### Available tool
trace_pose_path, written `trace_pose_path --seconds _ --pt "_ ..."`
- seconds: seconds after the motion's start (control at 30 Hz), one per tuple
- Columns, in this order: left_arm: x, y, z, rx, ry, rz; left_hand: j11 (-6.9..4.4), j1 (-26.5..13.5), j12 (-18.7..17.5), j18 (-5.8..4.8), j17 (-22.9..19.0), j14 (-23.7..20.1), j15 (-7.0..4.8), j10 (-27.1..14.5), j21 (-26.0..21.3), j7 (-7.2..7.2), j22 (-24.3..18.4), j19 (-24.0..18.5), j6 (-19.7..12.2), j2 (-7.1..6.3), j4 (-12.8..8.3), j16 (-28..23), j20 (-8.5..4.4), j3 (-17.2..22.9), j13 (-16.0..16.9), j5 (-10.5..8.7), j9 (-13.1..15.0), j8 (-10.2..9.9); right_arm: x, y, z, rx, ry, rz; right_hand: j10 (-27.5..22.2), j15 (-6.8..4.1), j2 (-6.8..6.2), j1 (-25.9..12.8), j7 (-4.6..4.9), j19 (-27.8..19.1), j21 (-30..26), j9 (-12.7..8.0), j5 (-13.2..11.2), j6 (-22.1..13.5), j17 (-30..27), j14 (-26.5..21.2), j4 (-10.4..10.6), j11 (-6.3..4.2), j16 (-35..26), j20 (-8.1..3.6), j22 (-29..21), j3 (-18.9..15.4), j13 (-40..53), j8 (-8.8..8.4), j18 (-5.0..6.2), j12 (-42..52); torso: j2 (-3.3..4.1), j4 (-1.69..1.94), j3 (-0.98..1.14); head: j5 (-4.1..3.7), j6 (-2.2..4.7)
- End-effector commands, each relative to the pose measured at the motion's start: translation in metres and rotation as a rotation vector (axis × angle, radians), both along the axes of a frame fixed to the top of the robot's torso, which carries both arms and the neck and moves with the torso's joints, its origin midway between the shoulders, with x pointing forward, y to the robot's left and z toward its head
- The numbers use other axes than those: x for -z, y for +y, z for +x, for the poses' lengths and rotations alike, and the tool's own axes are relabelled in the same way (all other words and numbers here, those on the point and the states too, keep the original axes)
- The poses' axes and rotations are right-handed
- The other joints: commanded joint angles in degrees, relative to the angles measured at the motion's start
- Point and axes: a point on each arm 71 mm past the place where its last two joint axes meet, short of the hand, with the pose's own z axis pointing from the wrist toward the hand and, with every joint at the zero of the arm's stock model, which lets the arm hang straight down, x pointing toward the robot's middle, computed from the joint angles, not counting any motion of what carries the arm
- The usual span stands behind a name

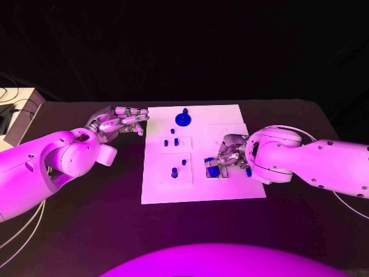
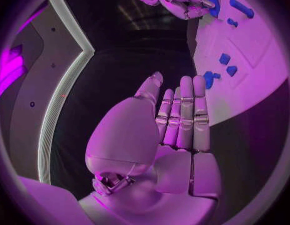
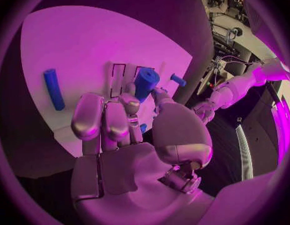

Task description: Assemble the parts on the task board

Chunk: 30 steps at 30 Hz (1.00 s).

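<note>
Blue against the white task board (image 1: 197,190), the part you are working is a short cylinder (image 3: 145,83) pinched in your right hand (image 1: 228,157). The right wrist view shows its fingers (image 3: 88,117) curled in, with the cylinder standing up out of the fingertips. In the head view that hand sits over the board's right side, towards the near edge, and the cylinder (image 1: 212,168) shows just under the fingers, at or very close to the board surface; you cannot tell from here whether it is already seated.

Judging by the outlined slots (image 3: 117,79) just behind the cylinder in the wrist view, this looks like an insertion step. Keep the part upright, line its lower end up with the recess before pressing, and push straight down rather than at a slant. Let go only once it stands on its own, since a tilted release would likely tip it over.

Your left hand (image 1: 118,122) rests off the board's far left corner, holding nothing, fingers (image 2: 185,112) stretched out nearly straight and side by side. Leave it there, away from the small blue pegs (image 1: 175,141) standing on the left side of the board. A longer blue bar (image 3: 54,88) lies flat beside your working hand, and a round blue knob (image 1: 183,119) sits near the far edge.
</note>
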Motion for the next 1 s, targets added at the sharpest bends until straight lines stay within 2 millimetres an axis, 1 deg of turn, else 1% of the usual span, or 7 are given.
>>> trace_pose_path --seconds 0.03,0.47,0.57,0.63,0.73,0.87,1.0 --pt "-0.001 -0.002 -0.001 0.021 -0.003 -0.007 -0.05 0.03 0.38 -0.05 -0.06 -0.25 0.04 -0.29 -0.27 0.08 0.06 0.32 -0.33 -0.16 0.03 0.04 -0.08 0.12 -0.02 0.14 0.01 0.09 0.001 0.001 0.001 -0.013 -0.021 -0.009 -0.25 -0.02 -0.13 -0.39 0.12 2.64 -0.15 -0.07 -0.16 0.03 -0.06 -0.04 -0.62 -0.03 -0.13 -0.28 7.96 0.69 -0.06 -0.2 -0.94 -0.28 -0.01 -0.03 0.04 0.01 -0.03" --pt "-0.001 -0.003 -0.001 0.023 -0.002 -0.005 -0.04 -0.03 0.55 -0.03 -0.08 -0.25 0.05 -0.4 -0.43 0.14 0.15 0.36 -0.45 -0.18 0.05 0.06 -0.04 0.09 -0.02 0.13 0.01 0.11 0.002 0.001 0.002 -0.012 -0.031 -0.013 -0.3 -0.01 -0.02 -0.45 0.14 2.63 -0.32 -0.09 -0.62 0.01 -0.09 -0.04 -0.25 -0.01 -0.18 -0.26 7.93 0.45 -0.16 -0.19 -0.92 -0.37 -0.07 -0.06 0.03 -0.11 0.07" --pt "-0.001 -0.003 -0.001 0.023 -0.002 -0.005 -0.04 -0.03 0.55 -0.03 -0.08 -0.25 0.05 -0.4 -0.43 0.14 0.15 0.36 -0.45 -0.18 0.05 0.06 -0.04 0.09 -0.02 0.13 0.01 0.11 0.002 0.002 0.001 -0.016 -0.032 -0.009 -0.32 0.02 -0.8 -1.13 0.14 2.63 -0.37 -0.11 -4.88 0.04 -0.17 -0.06 0.49 0.01 -0.25 -0.25 7.92 -0.04 -0.21 -0.19 -0.91 -0.43 -0.07 -0.04 0.03 -0.12 0.09" --pt "-0.001 -0.003 -0.001 0.023 -0.002 -0.005 -0.04 -0.03 0.55 -0.03 -0.08 -0.25 0.05 -0.4 -0.43 0.14 0.15 0.36 -0.45 -0.18 0.05 0.06 -0.04 0.09 -0.02 0.13 0.01 0.11 0.001 0.003 0.0 -0.021 -0.034 -0.004 -0.36 0.05 -3.04 -1.68 0.2 2.63 -0.45 -0.24 -6.5 0.11 -0.21 -0.06 2.55 0.08 -0.32 -0.21 7.91 0.07 -0.32 -0.25 -0.89 -0.57 -0.07 -0.04 0.02 -0.13 0.1" --pt "-0.001 -0.003 -0.001 0.024 -0.002 -0.005 -0.04 -0.03 0.55 -0.03 -0.08 -0.25 0.05 -0.4 -0.43 0.14 0.15 0.36 -0.45 -0.18 0.05 0.06 -0.04 0.09 -0.02 0.13 0.01 0.11 0.0 0.004 -0.002 -0.027 -0.043 0.007 -0.37 0.08 -3.15 -2.16 0.26 2.65 -0.56 -0.34 -7.74 0.07 -0.2 -0.05 4.05 0.14 -0.36 -0.17 7.9 -5.3 -0.35 -0.31 -0.86 -0.53 -0.07 -0.04 0.02 -0.13 0.09" --pt "-0.001 -0.003 -0.001 0.024 -0.002 -0.005 -0.04 -0.04 0.62 -0.02 -0.11 -0.27 0.06 -0.43 -0.54 0.12 0.2 0.41 -0.39 -0.13 0.08 0.04 -0.02 0.08 -0.02 0.15 0.03 0.15 -0.001 0.003 -0.006 -0.028 -0.055 0.025 -0.3 0.01 -6.62 -0.91 0.22 2.72 -0.45 -0.5 -11.32 0.16 -0.13 -0.05 11.47 0.27 -0.33 -0.17 7.93 -5.03 -0.34 -0.36 -0.86 -0.35 -0.04 -0.04 0.02 -0.09 0.1" --pt "-0.001 -0.002 -0.001 0.023 -0.002 -0.005 -0.04 -0.04 0.62 -0.02 -0.11 -0.27 0.06 -0.43 -0.54 0.12 0.2 0.41 -0.39 -0.13 0.08 0.04 -0.02 0.08 -0.02 0.15 0.03 0.15 -0.003 0.0 -0.008 -0.023 -0.074 0.037 -0.16 0.05 -6.68 -2.52 0.24 2.79 -0.15 -0.44 -11.94 0.26 0.02 -0.01 11.9 0.08 -0.19 -0.21 8.0 -5.62 -0.27 -0.24 -0.89 -0.17 -0.04 -0.06 0.04 -0.08 0.12"
